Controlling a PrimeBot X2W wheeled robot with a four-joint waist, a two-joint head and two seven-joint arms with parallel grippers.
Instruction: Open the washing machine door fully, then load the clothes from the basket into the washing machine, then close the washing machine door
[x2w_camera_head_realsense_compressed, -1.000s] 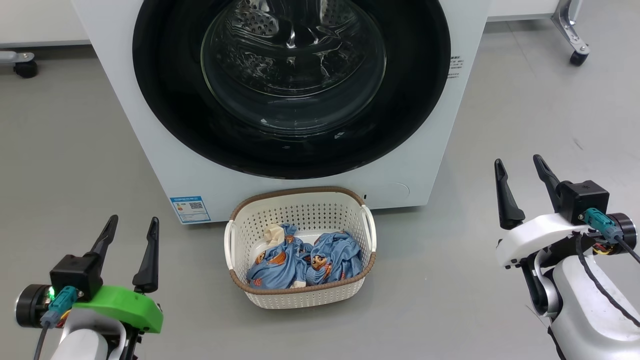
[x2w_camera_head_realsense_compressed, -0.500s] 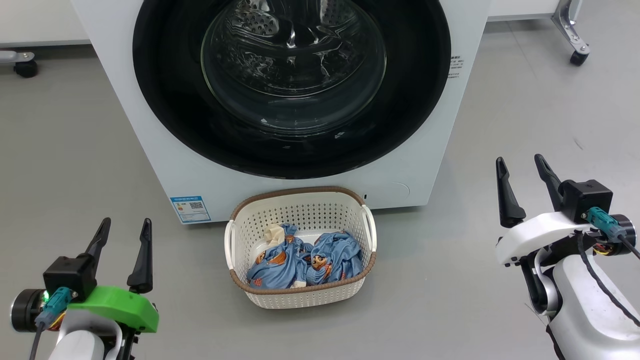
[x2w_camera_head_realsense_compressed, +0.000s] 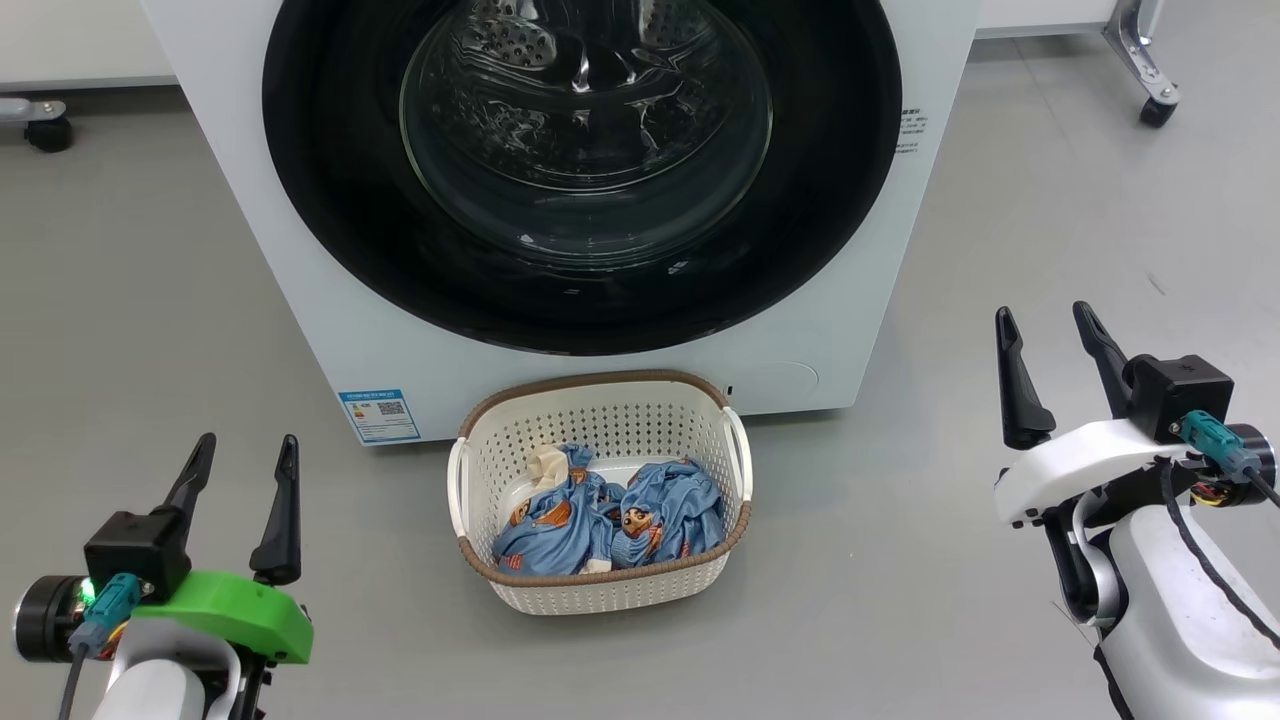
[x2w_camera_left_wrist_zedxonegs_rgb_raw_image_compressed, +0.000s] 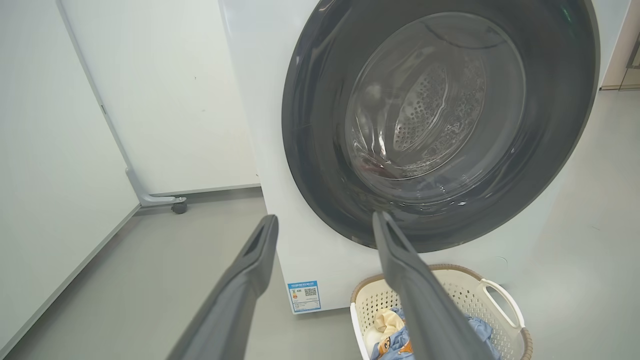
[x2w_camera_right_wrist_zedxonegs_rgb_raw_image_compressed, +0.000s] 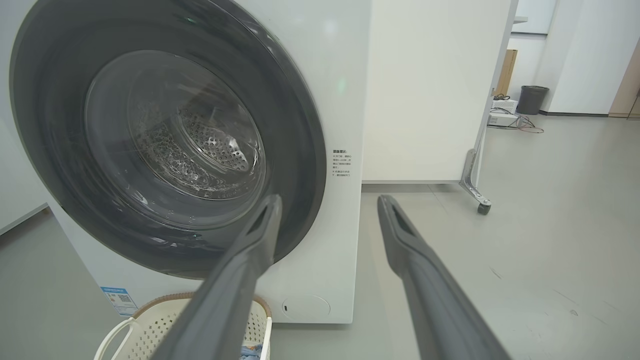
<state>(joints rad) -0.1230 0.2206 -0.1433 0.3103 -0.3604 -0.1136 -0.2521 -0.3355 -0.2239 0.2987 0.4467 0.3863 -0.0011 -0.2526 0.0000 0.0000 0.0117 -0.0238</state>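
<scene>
Two hands, both spread wide and holding nothing: left hand (x2w_camera_head_realsense_compressed: 247, 442), long dark fingers on a green mount, low at the left; right hand (x2w_camera_head_realsense_compressed: 1042, 313), the same fingers on a white mount, higher at the right. Each is well apart from every other item.

One washing machine (x2w_camera_head_realsense_compressed: 300, 330), a big white front-loading box, stands on the grey floor (x2w_camera_head_realsense_compressed: 120, 300).

One washing machine door (x2w_camera_head_realsense_compressed: 330, 200), large and round with a wide glossy black rim and a bulging clear glass centre, sits flush against the front: shut. The step in hand, by judgement, is opening it, and that is not yet begun. No handle or hinge can be made out, so the catch side needs finding first. A finger hooked behind the rim edge, then a pull along the door's arc until it stands fully back, looks the sound way.

One drum (x2w_camera_head_realsense_compressed: 585, 130), perforated steel, is seen through the glass with no garment visible inside.

One basket (x2w_camera_head_realsense_compressed: 600, 600), cream-white perforated plastic with a brown woven-look rim and two side handles, sits on the floor just below the door, so the swing wants watching. Contents: clothes (x2w_camera_head_realsense_compressed: 600, 520), soft light-blue fabric with orange-brown cartoon figures and a cream-white part, bunched at the bottom.
</scene>
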